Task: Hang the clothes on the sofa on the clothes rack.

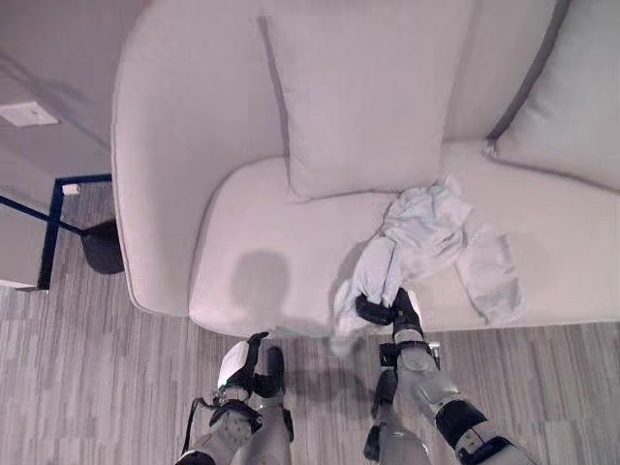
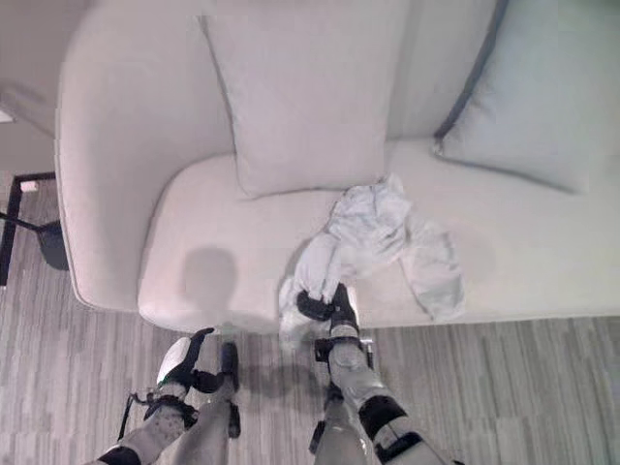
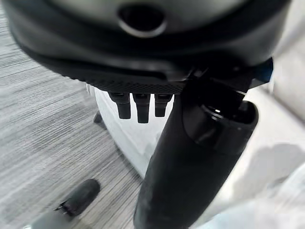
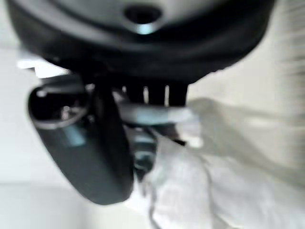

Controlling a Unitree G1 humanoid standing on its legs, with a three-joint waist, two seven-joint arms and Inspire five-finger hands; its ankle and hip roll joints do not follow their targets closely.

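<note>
- The sofa (image 1: 242, 262) carries a crumpled pale garment (image 1: 426, 232) on its seat, near the front edge, below the cushion (image 1: 363, 97).
- The garment is judged light, limp and prone to trailing; a bunched fold is best gripped.
- The right robot hand (image 1: 383, 310) is closed on its near end.
- The left robot hand (image 1: 254, 368) hangs relaxed, holding nothing.

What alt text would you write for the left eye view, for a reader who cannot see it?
The robot's right hand grips one end of a crumpled pale garment at the front edge of a light sofa. Its left hand hangs over the grey floor in front. A cushion leans on the backrest.
</note>
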